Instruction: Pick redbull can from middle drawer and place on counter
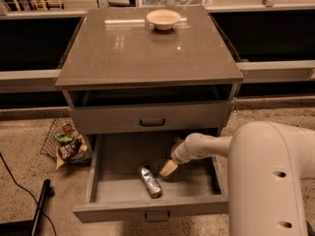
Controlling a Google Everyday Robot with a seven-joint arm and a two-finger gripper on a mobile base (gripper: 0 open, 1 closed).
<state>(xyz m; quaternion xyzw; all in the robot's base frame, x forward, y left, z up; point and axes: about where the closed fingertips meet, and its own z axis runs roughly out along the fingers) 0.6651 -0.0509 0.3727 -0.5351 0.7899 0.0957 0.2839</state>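
Observation:
The redbull can [150, 182] is a slim silvery can lying on its side, pointing front to back, on the floor of the open middle drawer [152, 211]. My gripper [168, 168] reaches into the drawer from the right on a white arm. Its cream tip sits just right of the can's far end, close to it or touching it. The counter [147, 53] is the glossy grey-brown slab on top of the cabinet, above the shut upper drawer [151, 118].
A cream bowl [164, 18] stands at the back of the counter. A wire basket with snack packets [66, 144] sits on the speckled floor left of the cabinet. A black pole and cable [40, 205] lie at the lower left. My white arm body [270, 181] fills the lower right.

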